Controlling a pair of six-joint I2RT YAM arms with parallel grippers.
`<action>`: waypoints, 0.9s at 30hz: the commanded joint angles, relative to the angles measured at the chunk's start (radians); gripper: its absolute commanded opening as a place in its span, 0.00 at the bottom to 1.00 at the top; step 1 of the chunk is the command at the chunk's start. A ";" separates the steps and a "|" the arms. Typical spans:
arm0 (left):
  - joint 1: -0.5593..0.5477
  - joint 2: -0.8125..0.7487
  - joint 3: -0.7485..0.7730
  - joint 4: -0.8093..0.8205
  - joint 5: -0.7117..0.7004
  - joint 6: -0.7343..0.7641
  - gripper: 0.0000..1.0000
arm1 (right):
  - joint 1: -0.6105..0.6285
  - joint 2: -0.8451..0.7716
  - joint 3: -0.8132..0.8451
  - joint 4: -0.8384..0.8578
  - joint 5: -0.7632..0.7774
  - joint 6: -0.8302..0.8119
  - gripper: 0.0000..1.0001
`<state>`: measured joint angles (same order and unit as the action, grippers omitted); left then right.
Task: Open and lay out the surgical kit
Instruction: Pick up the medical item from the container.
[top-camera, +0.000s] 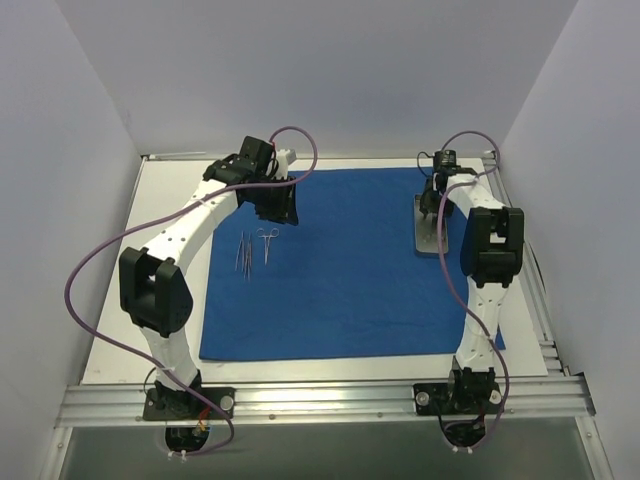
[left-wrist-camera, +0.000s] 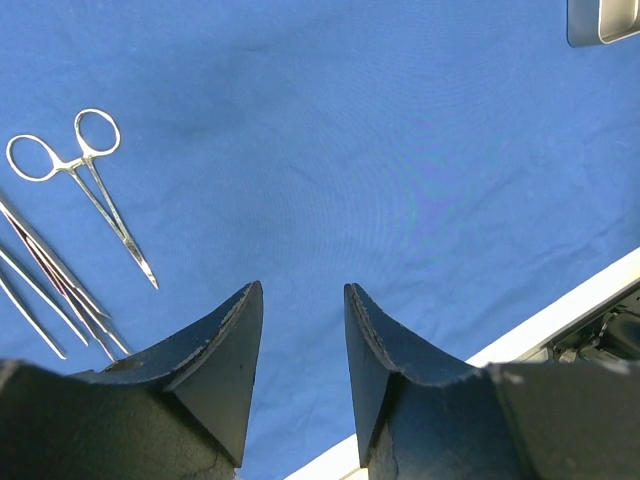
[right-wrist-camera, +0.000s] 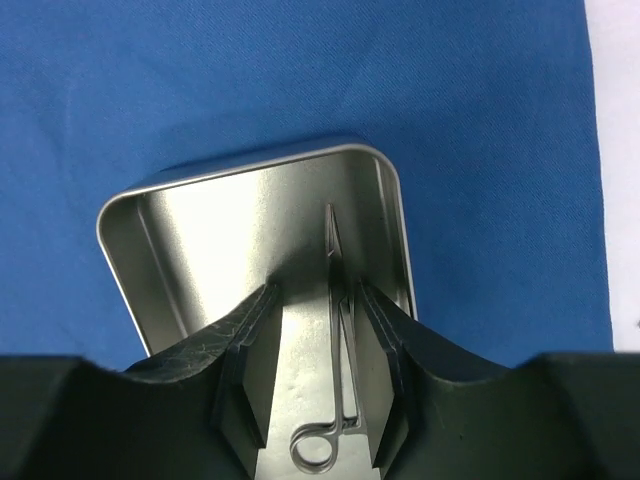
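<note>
A: Kit status?
B: Blue wrap (top-camera: 350, 290) lay spread flat. Forceps (left-wrist-camera: 85, 175) and tweezers (left-wrist-camera: 50, 290) sat in a row at its 9 o'clock, laid out for access.
A: Claws?
B: Right gripper (right-wrist-camera: 315, 290) stood apart, straddling another instrument (right-wrist-camera: 340, 330) in the tray (right-wrist-camera: 190, 230) at 2 o'clock, probably set to pinch. Left gripper (left-wrist-camera: 302, 290) was apart, empty, at 10, clear of the row.

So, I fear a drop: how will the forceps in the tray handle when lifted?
Probably stiff and light: the forceps is thin metal. Likely slippery: it looks polished and lies flat on the smooth tray, so it may skid.
</note>
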<state>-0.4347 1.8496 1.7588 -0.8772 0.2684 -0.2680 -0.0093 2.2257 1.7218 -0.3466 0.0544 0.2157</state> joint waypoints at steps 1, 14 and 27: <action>0.005 -0.024 0.010 0.029 0.023 -0.007 0.47 | 0.003 0.045 0.012 -0.008 -0.001 -0.009 0.35; 0.005 -0.050 -0.022 0.058 0.060 -0.011 0.56 | 0.003 0.031 -0.021 -0.014 -0.034 0.001 0.00; 0.002 -0.059 -0.019 0.087 0.101 -0.013 0.94 | 0.003 -0.147 0.007 -0.114 -0.015 0.022 0.00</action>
<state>-0.4347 1.8473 1.7256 -0.8463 0.3374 -0.2840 -0.0120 2.2086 1.7329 -0.3969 0.0360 0.2314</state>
